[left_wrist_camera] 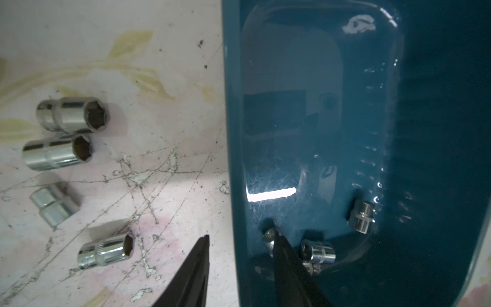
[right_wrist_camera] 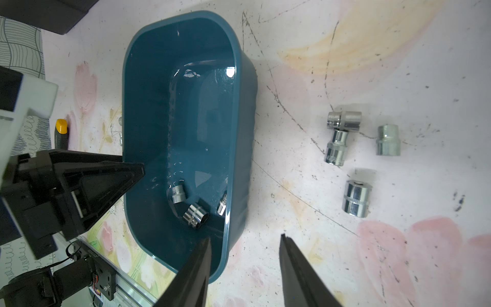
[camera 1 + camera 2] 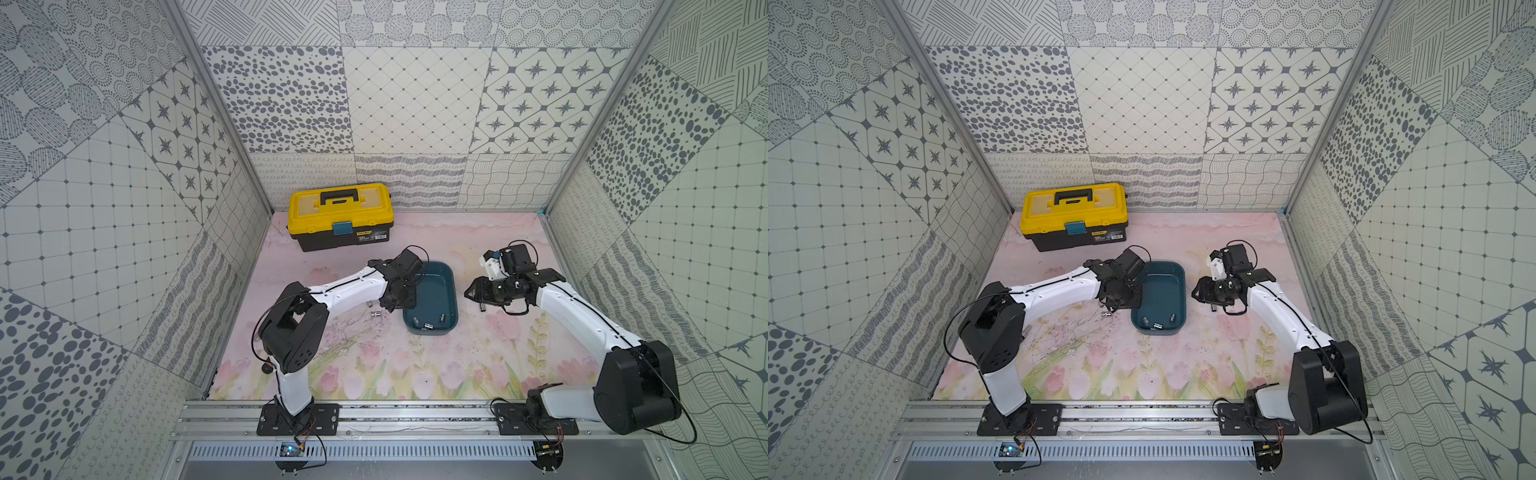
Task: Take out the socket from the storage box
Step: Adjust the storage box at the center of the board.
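Left pincer fingers stand apart astride the long rim of the storage box, one inside, beside four sockets in the end toward the arm bases. Right pincer gapes empty beside the opposite long side. Eight sockets lie outside on the counter.

Socket in storage box, half behind the left hand
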Action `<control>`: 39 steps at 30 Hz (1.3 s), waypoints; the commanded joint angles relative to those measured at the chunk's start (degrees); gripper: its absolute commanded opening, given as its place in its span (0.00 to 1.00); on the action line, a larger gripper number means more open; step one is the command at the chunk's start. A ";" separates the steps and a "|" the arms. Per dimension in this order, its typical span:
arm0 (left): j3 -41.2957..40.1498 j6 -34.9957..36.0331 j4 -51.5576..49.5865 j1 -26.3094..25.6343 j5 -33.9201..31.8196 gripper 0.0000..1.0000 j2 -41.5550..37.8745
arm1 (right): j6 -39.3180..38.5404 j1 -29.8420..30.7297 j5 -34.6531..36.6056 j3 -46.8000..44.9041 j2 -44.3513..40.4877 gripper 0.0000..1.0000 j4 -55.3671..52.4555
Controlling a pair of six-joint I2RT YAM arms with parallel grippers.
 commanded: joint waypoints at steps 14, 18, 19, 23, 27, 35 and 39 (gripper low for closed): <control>8.00 -1.25 -16.49 0.31 6.09 0.01 3.40 | -0.06 0.21 -0.36 0.30 -0.85 0.47 1.04; 10.80 -1.98 -21.81 0.31 9.99 0.00 3.98 | -0.07 0.22 -0.46 0.32 -0.99 0.47 0.94; 11.34 -2.00 -23.07 0.39 11.02 0.00 4.06 | -0.09 0.21 -0.46 0.34 -0.99 0.47 0.88; 13.97 -2.20 -28.70 0.79 13.84 0.00 4.67 | -0.11 0.26 -0.72 0.30 -0.99 0.47 0.75; 15.71 -3.55 -32.46 1.74 16.88 0.00 4.79 | -0.11 0.21 -0.81 0.44 -0.99 0.47 0.76; 17.31 -6.36 -35.71 3.26 18.48 0.00 5.32 | -0.29 0.21 -0.85 0.42 -1.03 0.47 0.49; 16.56 -6.56 -34.18 3.40 18.62 0.00 5.95 | -0.27 0.21 -0.85 0.44 -1.09 0.47 0.44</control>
